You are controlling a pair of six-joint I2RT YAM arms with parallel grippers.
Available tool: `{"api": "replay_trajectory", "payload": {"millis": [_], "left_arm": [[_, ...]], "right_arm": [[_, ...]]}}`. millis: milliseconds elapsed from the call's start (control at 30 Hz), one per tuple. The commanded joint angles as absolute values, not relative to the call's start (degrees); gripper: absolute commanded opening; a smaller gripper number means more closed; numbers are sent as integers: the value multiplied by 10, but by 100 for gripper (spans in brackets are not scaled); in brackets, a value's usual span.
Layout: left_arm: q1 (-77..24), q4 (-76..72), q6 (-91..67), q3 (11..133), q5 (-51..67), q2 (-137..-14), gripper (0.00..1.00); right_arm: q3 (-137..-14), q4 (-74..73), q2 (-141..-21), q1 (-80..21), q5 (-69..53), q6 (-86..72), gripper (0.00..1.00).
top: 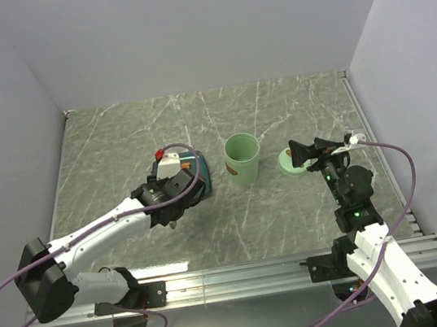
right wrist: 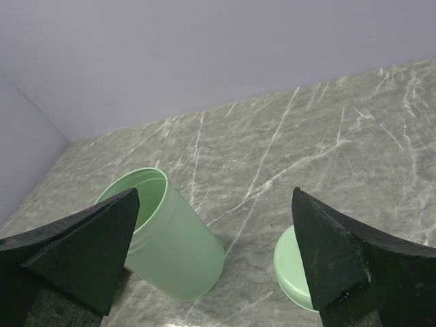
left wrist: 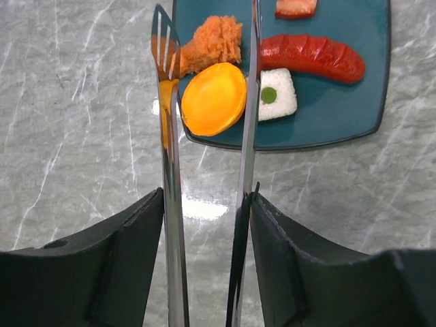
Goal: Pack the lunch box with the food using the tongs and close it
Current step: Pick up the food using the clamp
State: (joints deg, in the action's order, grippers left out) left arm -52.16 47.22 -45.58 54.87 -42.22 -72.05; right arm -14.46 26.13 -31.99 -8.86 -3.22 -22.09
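My left gripper (left wrist: 208, 197) is part open, holding the metal tongs (left wrist: 170, 204), one arm against each finger. The tong tips stand on either side of a round orange food piece (left wrist: 213, 99) at the near edge of the teal plate (left wrist: 340, 116). On the plate also lie a crumbed orange piece (left wrist: 214, 39), a red sausage (left wrist: 313, 58) and a white block with a green dot (left wrist: 278, 95). The mint-green lunch box (top: 243, 160) stands upright and uncovered, its inside partly in view. Its lid (right wrist: 291, 262) lies on the table to the right. My right gripper (right wrist: 214, 197) hovers open over the lid.
White walls close the marble table (top: 117, 146) on three sides. A metal rail (top: 243, 275) runs along the near edge by the arm bases. The plate (top: 201, 166) sits just left of the lunch box, under my left wrist (top: 161, 195).
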Motion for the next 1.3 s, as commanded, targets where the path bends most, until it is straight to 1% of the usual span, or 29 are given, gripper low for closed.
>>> {"api": "replay_trajectory", "payload": {"millis": [0,233,333,467,567,667,800,933,1100,1133,1267], "left_arm": [[-512,445,-431,553,-414,-741,59],[-497,431,-414,550,-402,-755,57],[-495,427,-409,549,-398,-757,53],[-493,425,-403,553,-397,-763,43],[-491,421,-396,555,-394,-765,38],[-490,420,-395,557,-400,-765,36],[-483,399,-378,560,-397,-759,35],[-480,431,-398,570,-421,-759,36],[-485,447,-422,565,-440,-719,43],[-496,447,-425,563,-444,-701,46],[-543,494,-475,574,-470,-675,49]], "right_arm": [[-142,283,-316,-92,-39,-223,100],[-142,286,-321,-92,-40,-223,100],[-142,286,-323,-91,-41,-223,100],[-145,285,-325,-92,-41,-223,100],[-146,283,-324,-91,-41,-223,100],[-146,283,-324,-91,-41,-223,100],[-146,284,-326,-92,-41,-222,100],[-146,282,-325,-92,-40,-222,100],[-148,283,-328,-91,-41,-222,100],[-149,283,-329,-91,-42,-222,100],[-149,284,-330,-91,-43,-222,100]]}}
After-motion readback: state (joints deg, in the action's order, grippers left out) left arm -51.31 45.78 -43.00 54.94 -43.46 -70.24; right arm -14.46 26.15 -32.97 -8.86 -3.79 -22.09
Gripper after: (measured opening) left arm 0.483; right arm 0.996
